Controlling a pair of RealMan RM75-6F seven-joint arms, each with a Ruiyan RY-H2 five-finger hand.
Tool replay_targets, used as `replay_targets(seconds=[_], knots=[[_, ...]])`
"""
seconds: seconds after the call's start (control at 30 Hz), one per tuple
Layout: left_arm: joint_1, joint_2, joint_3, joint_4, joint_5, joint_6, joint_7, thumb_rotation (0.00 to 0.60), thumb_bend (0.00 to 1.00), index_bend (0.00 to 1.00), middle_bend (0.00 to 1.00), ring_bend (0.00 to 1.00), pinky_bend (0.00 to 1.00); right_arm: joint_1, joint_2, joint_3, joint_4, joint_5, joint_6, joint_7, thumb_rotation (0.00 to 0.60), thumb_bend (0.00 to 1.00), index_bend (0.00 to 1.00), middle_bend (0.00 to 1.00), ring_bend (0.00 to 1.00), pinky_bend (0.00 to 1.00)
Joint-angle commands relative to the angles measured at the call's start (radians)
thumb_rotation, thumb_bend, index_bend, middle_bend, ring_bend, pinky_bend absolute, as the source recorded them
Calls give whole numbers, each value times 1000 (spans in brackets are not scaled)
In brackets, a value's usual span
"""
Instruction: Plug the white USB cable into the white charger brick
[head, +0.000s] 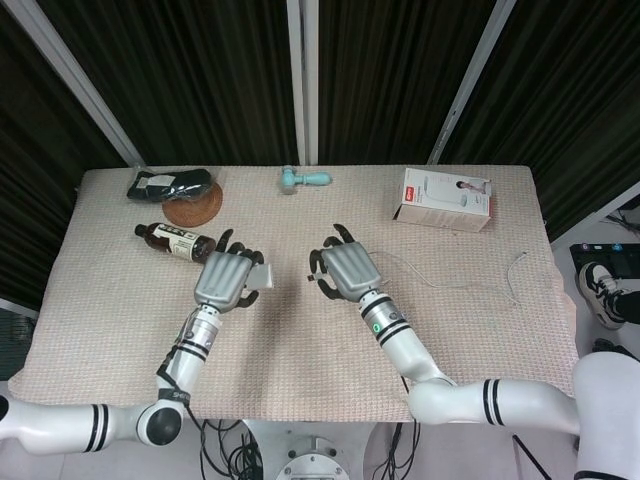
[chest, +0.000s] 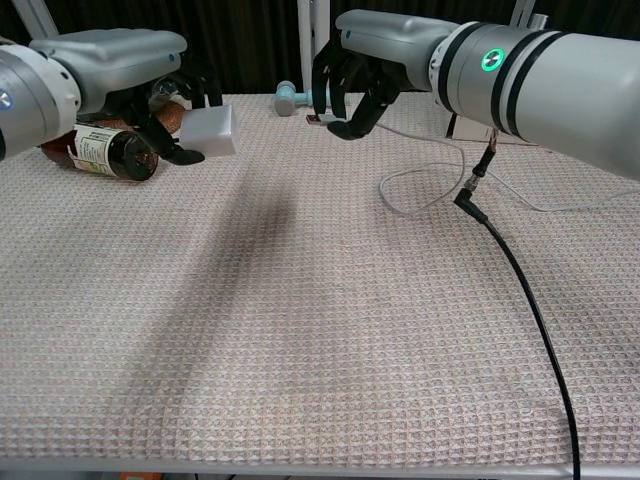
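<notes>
My left hand (head: 226, 281) (chest: 120, 62) holds the white charger brick (chest: 209, 131) (head: 260, 275) lifted above the table, left of centre. My right hand (head: 346, 270) (chest: 385, 50) pinches the plug end of the white USB cable (chest: 314, 120), raised and pointing left toward the brick, a short gap apart. The rest of the cable (head: 450, 287) (chest: 420, 175) trails right across the cloth to the table's right edge.
A brown bottle (head: 175, 239) (chest: 100, 152) lies by my left hand, with a cork coaster (head: 193, 209) and a dark pouch (head: 165, 184) behind. A teal tool (head: 303, 179) and a white box (head: 446, 198) sit at the back. My right arm's black cord (chest: 520, 290) crosses the cloth.
</notes>
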Motion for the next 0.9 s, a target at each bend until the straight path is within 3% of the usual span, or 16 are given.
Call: replay_targets(seconds=[0.03,0.5,0.9], knots=[[-24,-10,-14,-17,-26,22,36,600,262,454,449,227,15,23,-20,7,18,29,17,-18,600,347,638,518,231,0],[-106,-34,-59,-39,-149,57,112,600,260,454,448,227,15,91,-96,16,75,87,71,-49,600,347,642,518,231,0],[-139,-36,-51,-48,-191,84,133,600,259,454,448,227,15,109,-121,24,95,105,102,-51,600,346,642,518,235,0]])
